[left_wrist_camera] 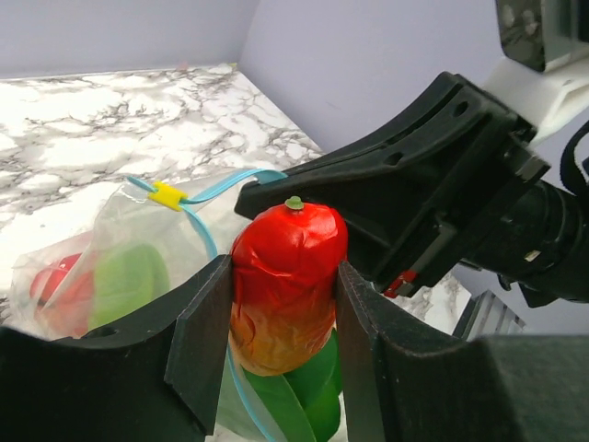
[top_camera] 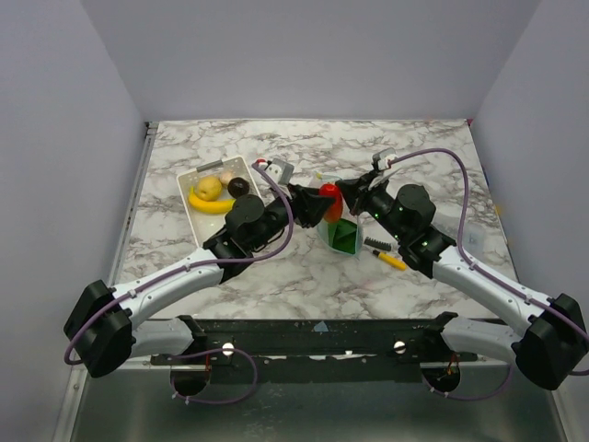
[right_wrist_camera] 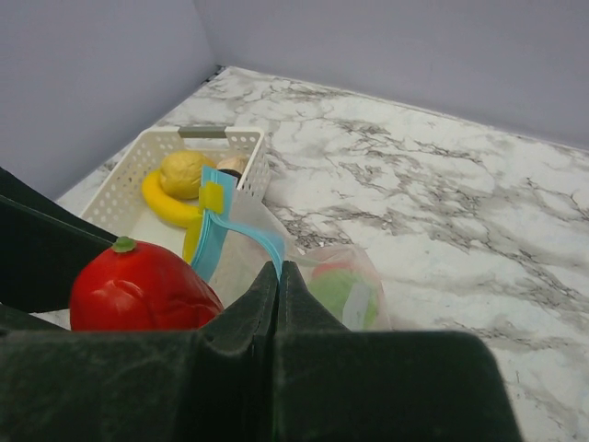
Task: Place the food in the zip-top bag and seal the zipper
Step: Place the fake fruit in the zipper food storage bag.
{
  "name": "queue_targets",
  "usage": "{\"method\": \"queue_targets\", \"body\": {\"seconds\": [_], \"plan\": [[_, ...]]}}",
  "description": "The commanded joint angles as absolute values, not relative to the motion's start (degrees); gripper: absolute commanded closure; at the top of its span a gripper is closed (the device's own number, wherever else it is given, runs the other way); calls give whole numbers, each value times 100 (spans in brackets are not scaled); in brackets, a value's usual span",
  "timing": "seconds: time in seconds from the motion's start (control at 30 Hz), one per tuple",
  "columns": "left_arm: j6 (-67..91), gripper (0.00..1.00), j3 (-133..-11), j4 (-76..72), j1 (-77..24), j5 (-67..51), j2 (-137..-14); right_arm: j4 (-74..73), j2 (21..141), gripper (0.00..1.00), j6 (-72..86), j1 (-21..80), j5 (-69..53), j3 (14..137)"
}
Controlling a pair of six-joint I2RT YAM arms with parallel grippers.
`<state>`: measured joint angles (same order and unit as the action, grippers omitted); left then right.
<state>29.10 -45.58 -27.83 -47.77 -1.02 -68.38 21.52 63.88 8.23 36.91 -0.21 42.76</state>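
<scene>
The left tool (left_wrist_camera: pixel 282 308) is clamped on a red toy fruit (left_wrist_camera: pixel 285 258) over the zip-top bag (left_wrist_camera: pixel 120 267). The right tool (right_wrist_camera: pixel 278 295) is pinched together on the bag's light-blue zipper (right_wrist_camera: pixel 241 230).

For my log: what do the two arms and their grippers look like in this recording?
The left arm and the right arm each have white links between bulky black joint housings. A purple cable loops along each arm. The left gripper and the right gripper have broad, matte black fingers.
</scene>
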Motion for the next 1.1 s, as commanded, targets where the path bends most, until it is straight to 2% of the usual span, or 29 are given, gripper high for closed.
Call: {"method": "queue_targets", "body": {"seconds": [0.0,0.17,0.3,0.43,0.53,0.67,0.77,0.9,0.93,1.0,1.07], "plan": [[2884,100,-4341,-3276,-4819,236,-6733,2516,6213,99,921,3718,154,4247],[3270,100,-4414,-2771,-4816,665,-6792,2531,6283,99,960,3723,94,4257],[3991,100,-5326,-538,-4776,1514,-7219,2519,6326,99,958,3723,74,4279],[3986,100,-5504,-343,-4711,1125,-7468,2572,6319,99,971,3720,59,4241],[4103,86,-5582,-218,-4673,1038,-7493,2532,6378,99,952,3716,44,4290],[3956,85,-5789,-12,-4568,734,-7596,2516,6368,100,930,3723,44,4289],[3960,93,-5919,118,-4455,386,-7777,2477,6326,99,921,3721,44,4303],[4096,93,-6038,130,-4330,19,-7964,2518,6339,99,914,3718,44,4284],[4076,91,-6082,167,-4316,2,-7998,2485,6351,99,914,3722,44,4310],[4018,74,-6205,300,-4299,-146,-8056,2469,6353,99,909,3712,44,4323],[4017,64,-6336,512,-4266,-171,-8105,2470,6336,99,905,3721,44,4308]]}}
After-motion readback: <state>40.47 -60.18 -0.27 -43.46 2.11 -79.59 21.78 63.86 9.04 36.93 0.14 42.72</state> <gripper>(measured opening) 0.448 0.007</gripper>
